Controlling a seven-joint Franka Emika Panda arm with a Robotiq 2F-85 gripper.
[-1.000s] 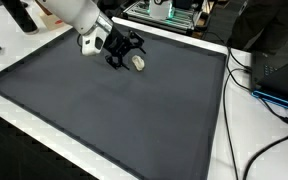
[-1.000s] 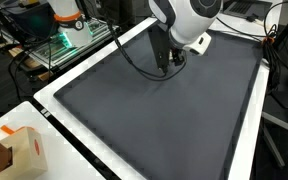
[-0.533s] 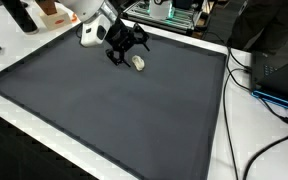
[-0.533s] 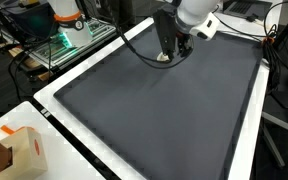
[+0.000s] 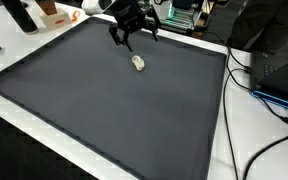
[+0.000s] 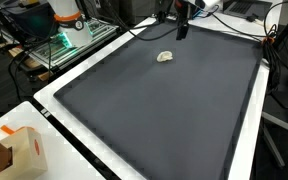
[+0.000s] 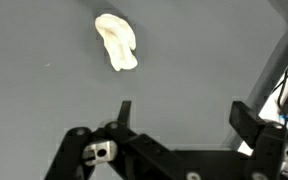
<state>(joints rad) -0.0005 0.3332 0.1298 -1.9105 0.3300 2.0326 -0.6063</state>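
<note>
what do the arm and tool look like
The arm has a smooth, rounded white shell. The tool is black, built of angular linkage bars that end in two slim fingers. In the wrist view a small silver fitting sits near the base of one finger.

Lump point(image 7: 116, 43): cream-white, plain. Mat point(image 5: 104, 100): dark grey, plain. Claw point(image 7: 182, 112): black. Worktop point(image 5: 234, 110): white. Box point(image 6: 24, 150): tan. Cables point(image 5: 256, 150): black.
</note>
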